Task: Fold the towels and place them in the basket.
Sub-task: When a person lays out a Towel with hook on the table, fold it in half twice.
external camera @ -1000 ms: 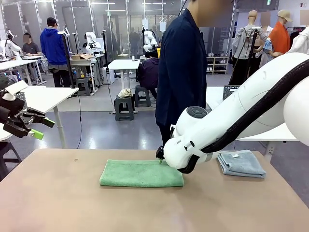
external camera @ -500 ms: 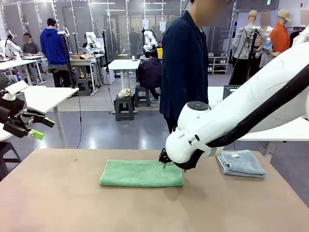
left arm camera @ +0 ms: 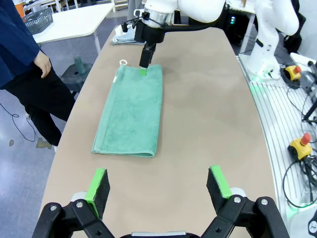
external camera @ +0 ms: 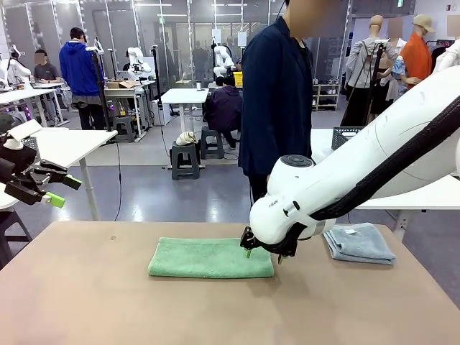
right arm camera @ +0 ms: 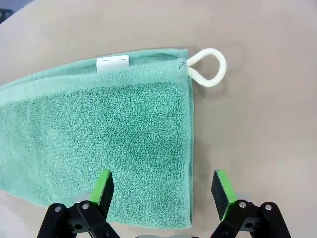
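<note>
Two towels lie on the table (external camera: pixel 86 302) in the front view: a green towel (external camera: pixel 208 258) folded long at the middle and a grey-blue towel (external camera: pixel 357 242) folded to the right. The right end effector (external camera: pixel 262 252) hovers over the green towel's right end, jaws spread, empty. The left wrist view has the left end effector (left arm camera: pixel 158 186) released above bare table. The right wrist view shows a white label (right arm camera: pixel 112 63) and corner loop (right arm camera: pixel 208 67).

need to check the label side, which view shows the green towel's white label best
The right wrist view: the white label sits plainly on the far folded edge of the green towel, near the loop. The left wrist view shows the whole towel but the label only as a sliver. From the front, the towel shows no label.
</note>
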